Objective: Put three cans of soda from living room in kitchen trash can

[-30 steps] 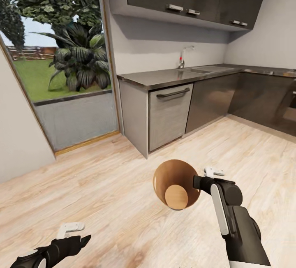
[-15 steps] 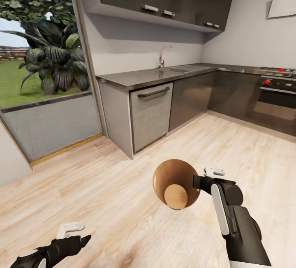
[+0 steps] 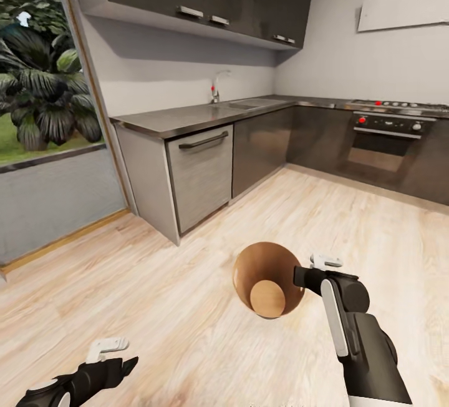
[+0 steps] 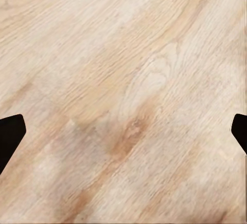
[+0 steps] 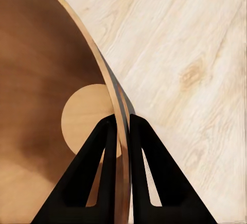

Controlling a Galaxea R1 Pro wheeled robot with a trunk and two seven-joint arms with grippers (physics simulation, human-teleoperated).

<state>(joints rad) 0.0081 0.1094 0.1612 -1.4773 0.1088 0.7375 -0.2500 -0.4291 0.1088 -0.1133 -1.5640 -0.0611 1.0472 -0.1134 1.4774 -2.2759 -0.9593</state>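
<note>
- Tan wood-lined round tash can with dark grey outside hangs above the pale wood-plank floor, well in front of the grey dishwasher front.
- We see our right gripper pinching the tash can's rim, one black finger inside the wall and one outside, closed tight on it.
- Inside of the tash can is bare wood down to its round bottom.
- Our left gripper hangs low over the floor, left of the tash can, fingers spread wide, holding nothing.
- Grey countertop with tap and black oven stand beyond the tash can.
</note>
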